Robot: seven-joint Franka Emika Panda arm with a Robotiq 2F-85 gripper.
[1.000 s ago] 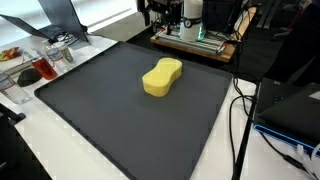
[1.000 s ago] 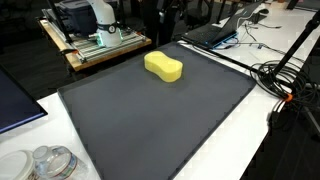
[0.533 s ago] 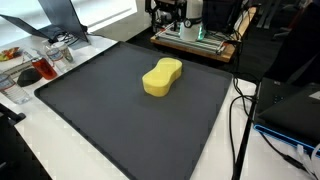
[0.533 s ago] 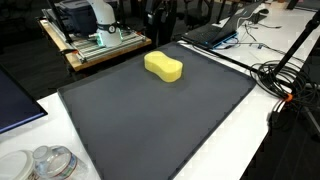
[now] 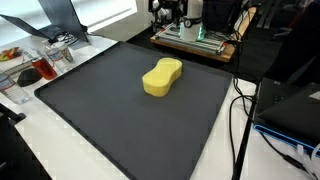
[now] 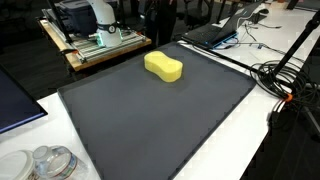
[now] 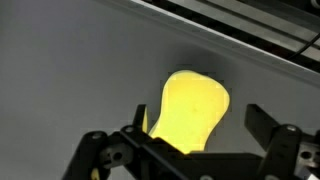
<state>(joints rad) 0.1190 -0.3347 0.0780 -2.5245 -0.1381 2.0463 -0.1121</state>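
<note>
- On the white counter (image 5: 45,150) lies a wide dark mat (image 5: 110,125), and a yellow sponge (image 5: 161,77) rests flat on it, toward the far side.
- Up over the sponge hangs the gripper (image 5: 168,12), well apart from it. The wrist view shows its fingers (image 7: 262,122) spread apart and holding nothing, with the sponge below and between them.
- Beyond the mat stands a wooden bench (image 6: 100,48) loaded with equipment. A laptop (image 6: 215,32) and black cables (image 6: 285,80) crowd one side, and clear lidded containers (image 6: 45,163) sit at a near corner.
</note>
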